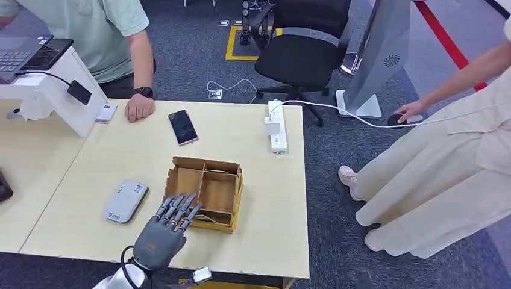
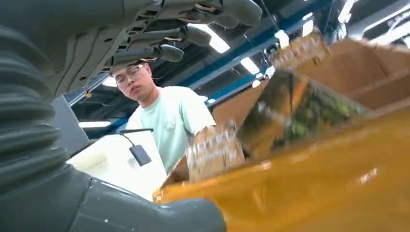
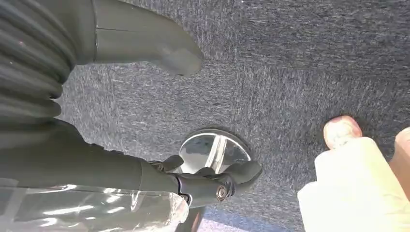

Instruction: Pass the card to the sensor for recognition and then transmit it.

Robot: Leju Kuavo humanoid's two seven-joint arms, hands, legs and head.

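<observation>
**Left hand spread over the near corner of the box, holding nothing**

At the table's (image 1: 265, 241) near edge, the left hand (image 1: 163, 235) lies flat with its fingers (image 1: 179, 208) straight and apart. Their tips are over the near left corner of the cardboard box (image 1: 231, 226), and I cannot tell if they touch it. In the left wrist view a blurred card (image 2: 302, 108) with green print leans inside the box. The grey sensor (image 1: 125, 200) sits just left of the box, with bare tabletop around both. Farther back lie a phone (image 1: 182, 126) and a power strip (image 1: 276, 126), and a person's hand (image 1: 140, 107) rests on the far edge. The right hand (image 3: 121, 169) hangs over the carpet, and it is open.
</observation>
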